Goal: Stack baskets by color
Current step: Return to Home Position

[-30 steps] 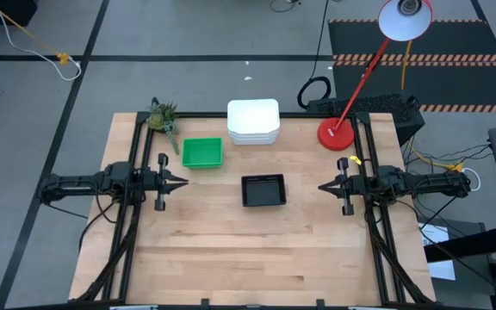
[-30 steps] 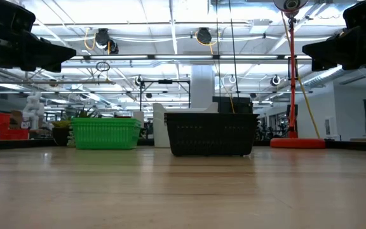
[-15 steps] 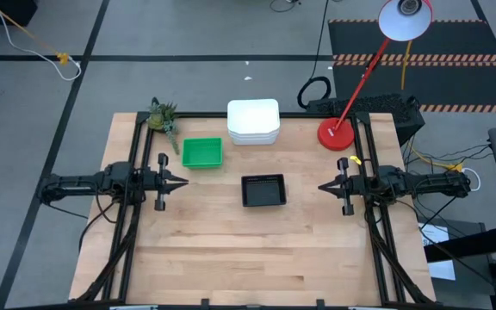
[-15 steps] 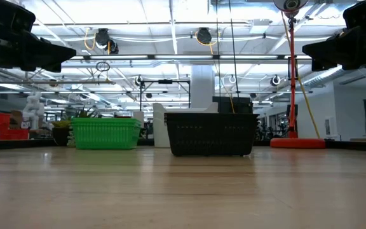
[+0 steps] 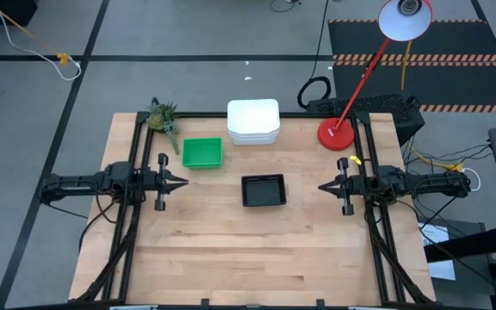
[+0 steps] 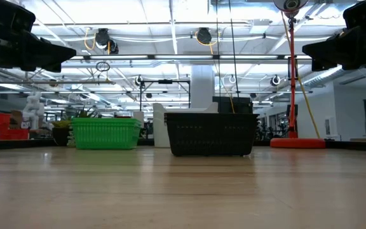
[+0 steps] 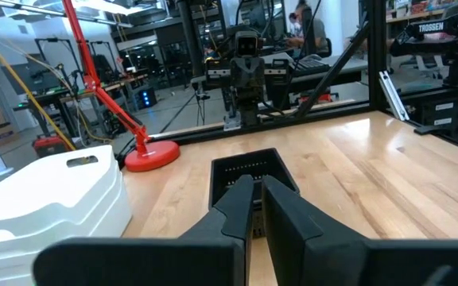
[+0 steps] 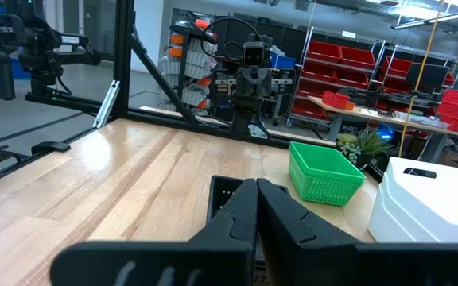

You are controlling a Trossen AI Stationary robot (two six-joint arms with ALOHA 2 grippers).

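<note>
Left gripper and right gripper: fingers together, empty, either side of black baskets; homing wanted slow settling clear of them

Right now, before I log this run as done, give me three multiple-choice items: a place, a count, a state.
1. Which stack sits between the left end effector and right end effector? A green B white C black
2. How many stacks stand on the table? A three B five C nine
3. Both end effectors are: A shut, empty B holding baskets C wide open
C: the black stack lies between them. A: green stack, white stack and black stack only. A: both closed on nothing.
</note>
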